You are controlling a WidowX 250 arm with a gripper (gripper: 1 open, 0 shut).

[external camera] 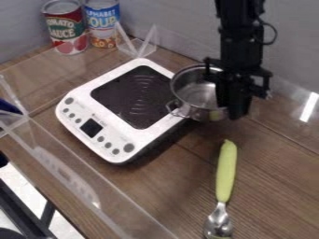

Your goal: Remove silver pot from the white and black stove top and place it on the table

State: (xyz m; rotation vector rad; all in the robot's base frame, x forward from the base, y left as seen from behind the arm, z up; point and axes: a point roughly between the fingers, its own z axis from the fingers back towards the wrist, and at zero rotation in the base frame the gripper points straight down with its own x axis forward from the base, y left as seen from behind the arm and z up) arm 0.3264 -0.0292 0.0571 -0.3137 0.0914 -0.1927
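Observation:
The silver pot (196, 93) sits upright at the right corner of the stove top (103, 127). It overlaps the stove's white edge and the brown table (274, 173) beside it. Whether its base rests on the table I cannot tell. My gripper (233, 105) comes down from above with its black fingers astride the pot's right rim, gripping it. The stove's black cooking surface (134, 93) is bare.
Two labelled food cans (62, 26) (103, 23) stand at the back left. A spoon with a yellow-green handle (225, 175) lies on the table at the front right. A clear plastic rim (75, 182) runs along the table's front and left edges.

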